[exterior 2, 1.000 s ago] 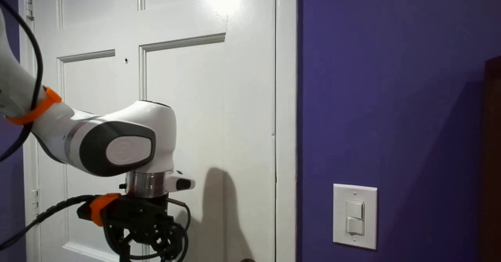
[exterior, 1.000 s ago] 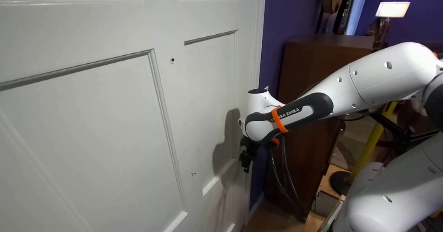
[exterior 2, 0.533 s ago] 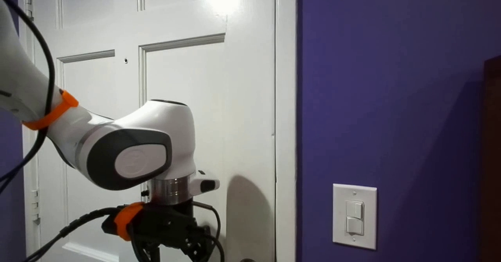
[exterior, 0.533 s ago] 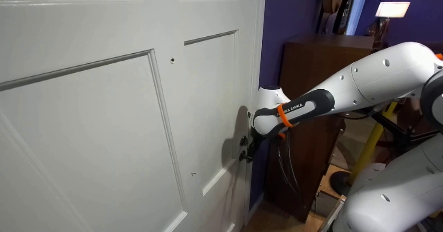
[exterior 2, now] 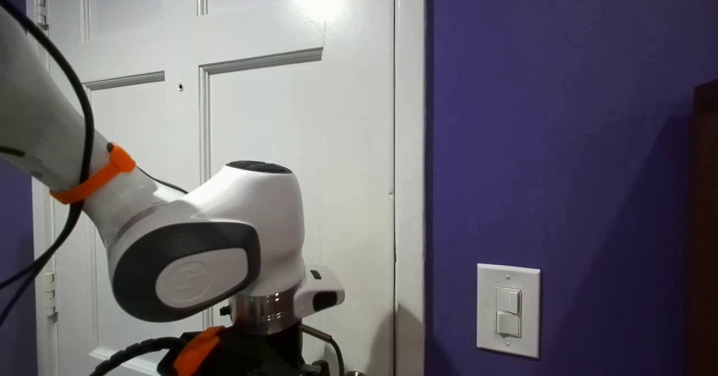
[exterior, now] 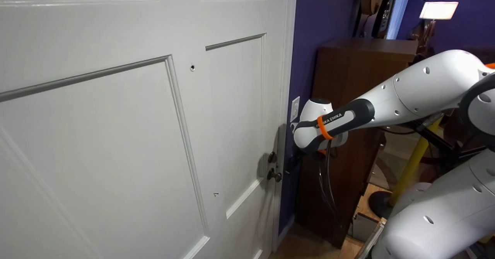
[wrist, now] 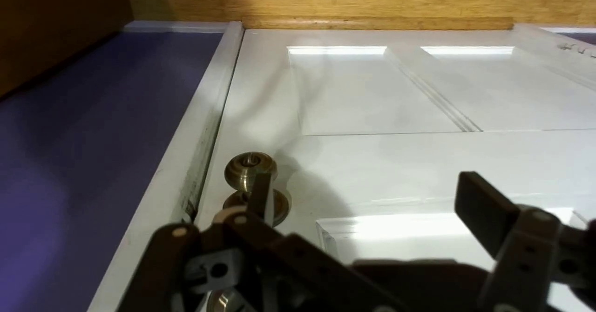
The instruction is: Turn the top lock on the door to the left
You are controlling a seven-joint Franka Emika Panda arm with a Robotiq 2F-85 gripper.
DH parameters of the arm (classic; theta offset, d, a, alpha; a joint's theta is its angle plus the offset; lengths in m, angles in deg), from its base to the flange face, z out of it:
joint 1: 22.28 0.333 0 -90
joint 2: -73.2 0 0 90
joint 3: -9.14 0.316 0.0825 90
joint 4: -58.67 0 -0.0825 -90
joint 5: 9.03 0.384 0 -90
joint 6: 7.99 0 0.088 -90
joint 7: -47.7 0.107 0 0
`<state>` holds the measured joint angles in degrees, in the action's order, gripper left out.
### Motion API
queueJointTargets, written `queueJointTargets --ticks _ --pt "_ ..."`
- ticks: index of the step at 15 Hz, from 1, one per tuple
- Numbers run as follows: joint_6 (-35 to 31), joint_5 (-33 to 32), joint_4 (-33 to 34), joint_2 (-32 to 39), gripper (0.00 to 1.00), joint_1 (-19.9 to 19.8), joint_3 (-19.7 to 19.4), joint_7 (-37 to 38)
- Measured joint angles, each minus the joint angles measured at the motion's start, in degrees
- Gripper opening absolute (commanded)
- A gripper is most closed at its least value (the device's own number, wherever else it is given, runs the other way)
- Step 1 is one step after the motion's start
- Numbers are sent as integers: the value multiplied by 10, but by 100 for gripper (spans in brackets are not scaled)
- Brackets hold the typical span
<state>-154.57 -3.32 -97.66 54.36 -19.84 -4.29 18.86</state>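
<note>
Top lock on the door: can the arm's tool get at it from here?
Probably yes, after some realigning: nothing visible blocks the top lock, though the open tool isn't lined up around it yet.

The robot arm (exterior: 402,92) bears "EMIKA", the word before partly covered

Arm (exterior: 417,87) sloping down to the wrist (exterior 2: 263,241), gripper (wrist: 365,184) hanging below.
In both exterior views the wrist is standing nearly upright over the gripper, which is showing only in part. In the wrist view the two fingers (wrist: 484,212) are standing wide apart, facing each other.
</note>
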Motion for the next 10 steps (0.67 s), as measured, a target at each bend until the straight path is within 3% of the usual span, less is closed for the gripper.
queueJointTargets --ticks 5,10 --pt "-14 2 6 9 100 -7 -3 12" --pt "-37 47 41 48 100 -9 -34 -16"
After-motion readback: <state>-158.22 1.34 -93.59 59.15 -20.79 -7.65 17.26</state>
